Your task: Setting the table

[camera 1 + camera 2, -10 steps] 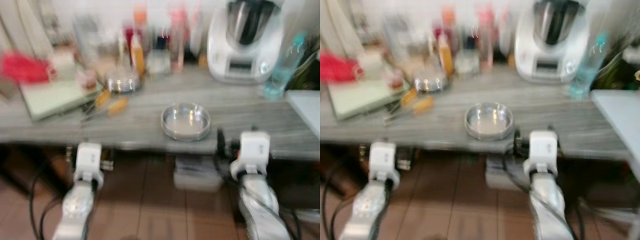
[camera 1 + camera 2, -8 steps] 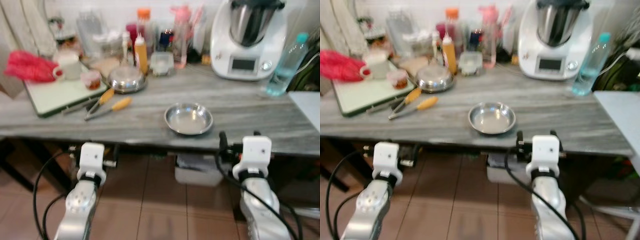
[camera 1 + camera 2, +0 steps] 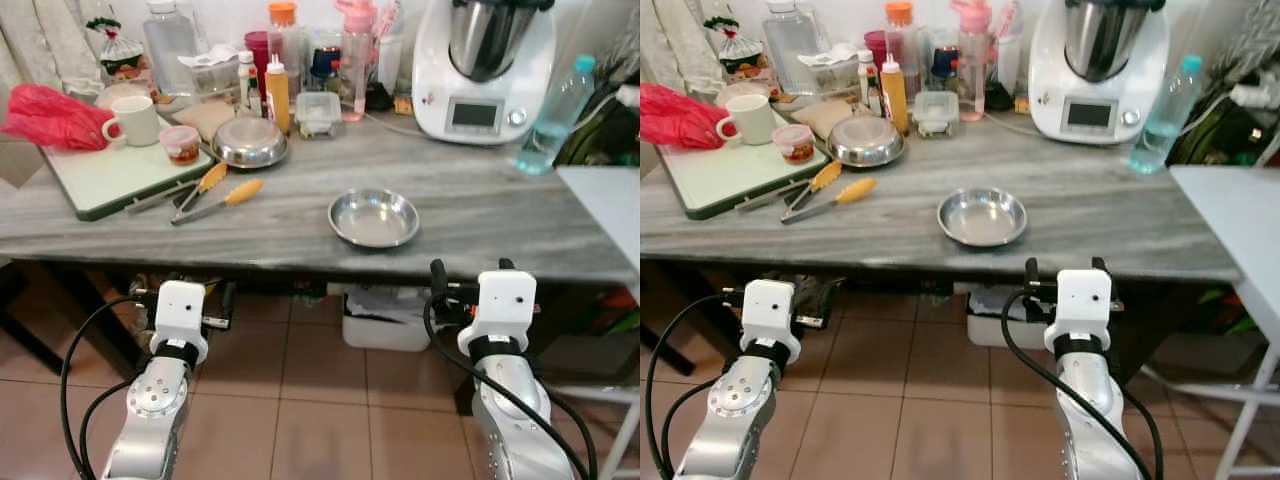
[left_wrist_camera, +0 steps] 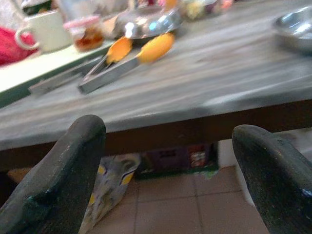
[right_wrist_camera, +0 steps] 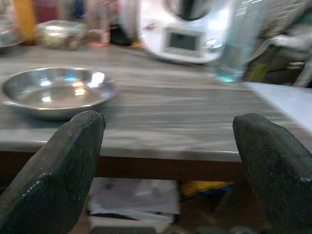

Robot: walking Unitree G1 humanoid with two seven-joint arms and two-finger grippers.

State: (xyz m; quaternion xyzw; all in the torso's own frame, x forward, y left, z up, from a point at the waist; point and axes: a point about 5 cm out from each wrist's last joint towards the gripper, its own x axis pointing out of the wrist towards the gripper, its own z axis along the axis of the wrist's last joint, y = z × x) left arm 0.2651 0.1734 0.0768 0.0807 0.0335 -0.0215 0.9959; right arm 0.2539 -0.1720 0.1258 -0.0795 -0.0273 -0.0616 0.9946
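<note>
A round steel plate lies on the grey wooden table near its front edge, empty. Left of it rest tongs with orange handles, and behind those an upturned steel bowl. A white mug and a small red-lidded pot stand on a green-edged cutting board. My left gripper is open just in front of the table's front edge, in line with the tongs. My right gripper is open too, level with the edge, just right of the plate.
Bottles and jars crowd the back of the table, with a white food processor and a water bottle at the right. A red bag lies far left. A white table adjoins at the right. A plastic box sits underneath on the tiled floor.
The picture has gone from blurred to sharp and shifted slightly as the camera moved. Both arms hold the same pose before the table edge.
</note>
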